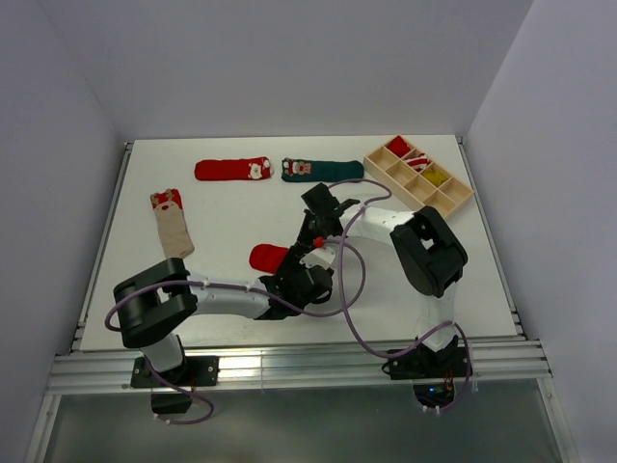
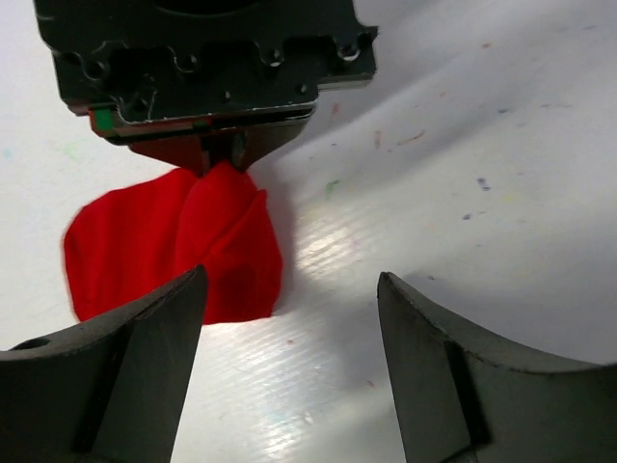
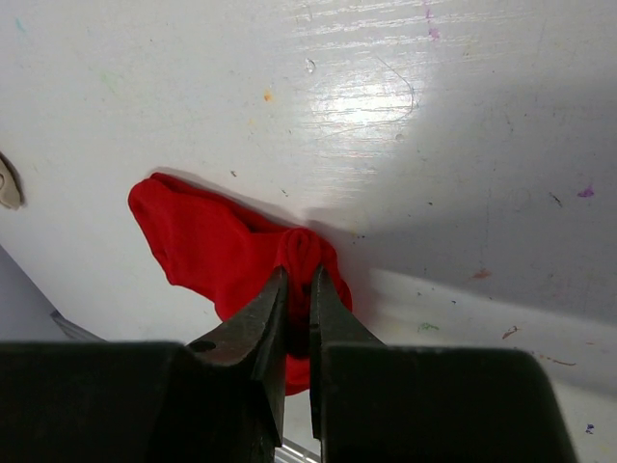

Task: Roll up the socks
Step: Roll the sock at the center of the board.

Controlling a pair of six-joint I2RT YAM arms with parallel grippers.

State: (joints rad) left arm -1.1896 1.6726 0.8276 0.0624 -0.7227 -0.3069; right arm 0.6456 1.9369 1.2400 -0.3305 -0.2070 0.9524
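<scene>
A red sock (image 1: pixel 267 257) lies bunched at the table's middle, half hidden under both arms. My right gripper (image 3: pixel 299 278) is shut on a fold of this red sock (image 3: pixel 207 241), with cloth squeezed between its tips. From the left wrist, the right gripper (image 2: pixel 220 154) pinches the red sock (image 2: pixel 164 256) from above. My left gripper (image 2: pixel 289 304) stands open just beside the sock, and part of the sock shows between its fingers (image 2: pixel 154 338). A second red sock (image 1: pixel 231 170), a dark green sock (image 1: pixel 325 170) and a beige sock (image 1: pixel 172 224) lie flat farther back.
A wooden compartment tray (image 1: pixel 453 198) sits at the back right, with a red-and-white bundle (image 1: pixel 403 149) and a yellowish item (image 1: pixel 437 177) in its cells. Both arms cross over the table's middle. White walls close in the sides and back.
</scene>
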